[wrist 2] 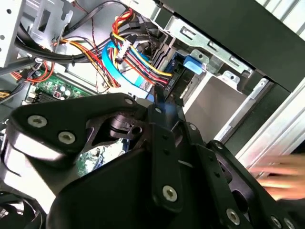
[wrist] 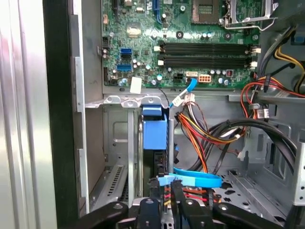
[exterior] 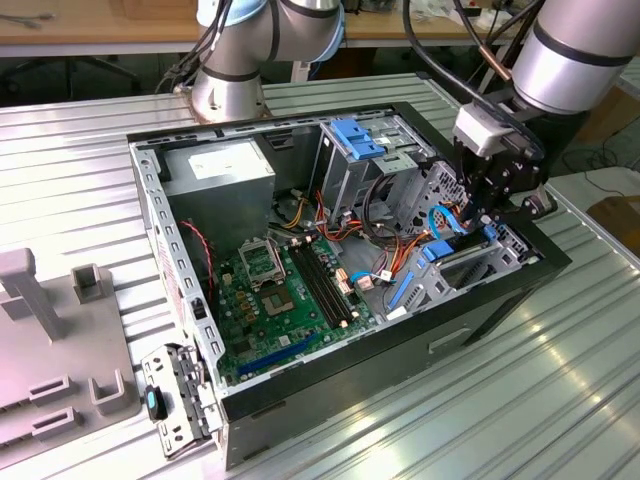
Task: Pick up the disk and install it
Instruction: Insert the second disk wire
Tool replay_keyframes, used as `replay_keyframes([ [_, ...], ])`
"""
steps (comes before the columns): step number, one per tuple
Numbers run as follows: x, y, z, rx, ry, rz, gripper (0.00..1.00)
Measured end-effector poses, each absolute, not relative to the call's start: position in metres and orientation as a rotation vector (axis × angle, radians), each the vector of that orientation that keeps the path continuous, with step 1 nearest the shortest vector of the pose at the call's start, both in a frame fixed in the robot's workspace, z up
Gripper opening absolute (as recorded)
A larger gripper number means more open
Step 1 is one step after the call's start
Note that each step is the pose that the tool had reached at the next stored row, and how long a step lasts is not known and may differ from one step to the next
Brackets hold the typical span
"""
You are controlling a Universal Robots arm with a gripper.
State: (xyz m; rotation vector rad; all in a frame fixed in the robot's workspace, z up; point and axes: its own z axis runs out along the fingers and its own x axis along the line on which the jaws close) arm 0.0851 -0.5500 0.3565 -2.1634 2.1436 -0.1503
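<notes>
Blue plastic marks the spot: the disk [wrist: 155, 131] stands on edge in a narrow metal bay at the front corner of the open computer case [exterior: 180, 290], its blue rail end facing up toward the green motherboard [wrist: 181, 43] in the first wrist view. In the exterior view the disk [exterior: 455, 245] sits low in that bay, at the exterior view's right of the case.

The gripper [exterior: 490, 205] hangs straight over it, black, down inside the case rim. In the first wrist view the gripper [wrist: 164, 202] straddles the disk's near end, jaws drawn close on either side of it; cannot tell whether they truly clamp it.

A flat blue ribbon cable [wrist: 195, 179] loops just beside the jaws, with red, yellow and orange wires [wrist: 195, 129] bundled near.

Grey power supply [exterior: 220, 175] at the far corner. Case lies on a ribbed metal worktop [exterior: 500, 400].
</notes>
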Motion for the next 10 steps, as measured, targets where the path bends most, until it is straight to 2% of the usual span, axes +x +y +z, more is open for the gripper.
replay_keyframes([
  [1,0.0852,-0.55,0.3569,-2.163,2.144,-0.15,0.22],
  [2,0.0852,-0.55,0.3572,-2.163,2.143,-0.15,0.15],
  [3,0.0852,-0.55,0.3577,-2.163,2.144,-0.15,0.15],
  [4,0.0852,-0.55,0.3583,-2.163,2.144,-0.15,0.11],
  [10,0.0852,-0.55,0.3611,-2.163,2.144,-0.15,0.11],
])
